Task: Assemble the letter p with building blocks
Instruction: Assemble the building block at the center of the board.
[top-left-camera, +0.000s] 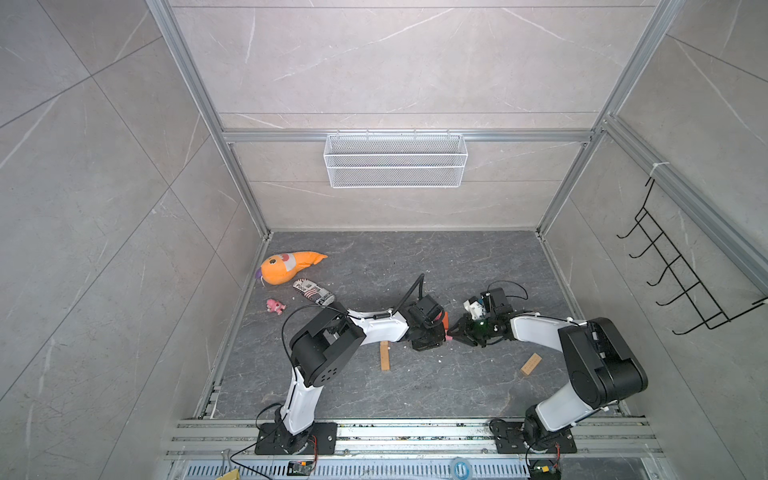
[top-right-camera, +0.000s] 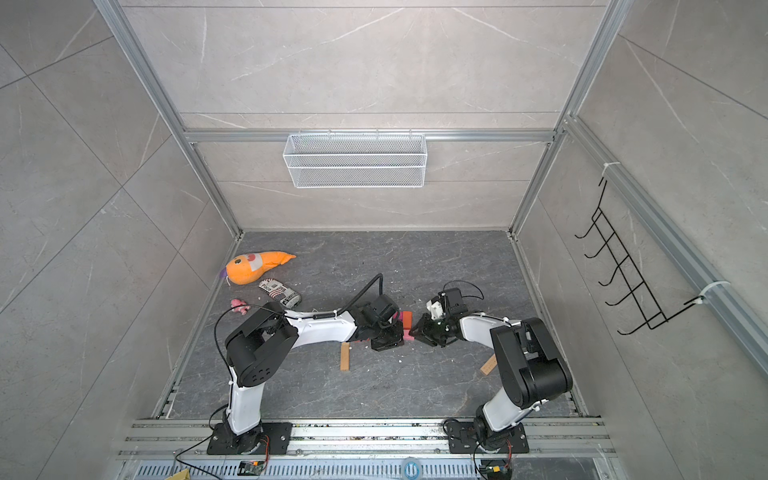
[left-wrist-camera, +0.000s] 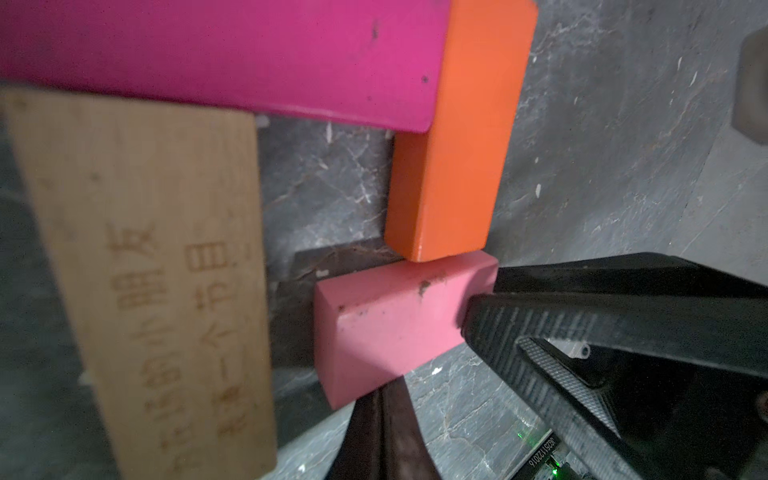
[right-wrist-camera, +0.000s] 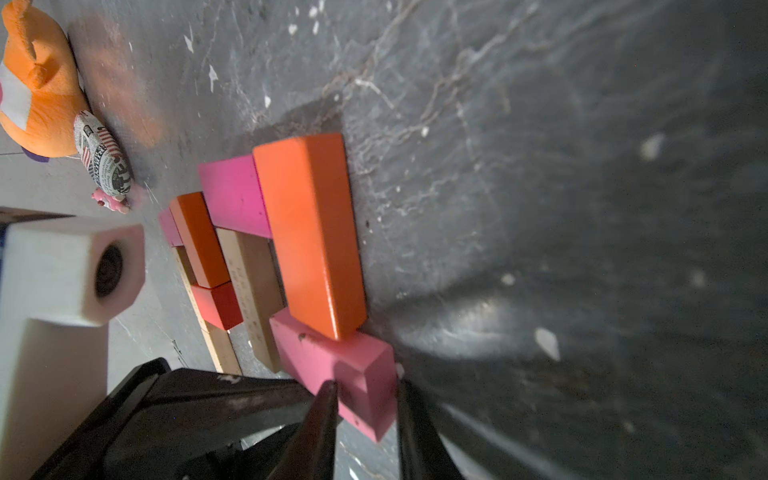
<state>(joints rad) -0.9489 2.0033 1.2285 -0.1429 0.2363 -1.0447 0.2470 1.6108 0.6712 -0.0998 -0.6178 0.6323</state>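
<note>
the dark grey veined table (top-left-camera: 415, 266) carries an orange plush toy (top-left-camera: 286, 268), a newspaper-print pouch (top-left-camera: 312, 292) and a small pink plush (top-left-camera: 275, 306) at its far left. mid-table, a magenta wooden brick (right-wrist-camera: 232, 195), an orange wooden brick (right-wrist-camera: 311, 232) and a light pink wooden brick (right-wrist-camera: 332, 353) adjoin. a tan wooden brick (top-left-camera: 385, 356) lies loose nearby.

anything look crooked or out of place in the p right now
Yes. The light pink brick, held by the right gripper, lies skewed against the end of the orange brick, not parallel to the magenta brick, with a gap to the tan stem. It has dark scuffs. One tan brick lies loose at an angle by the right arm.
</note>
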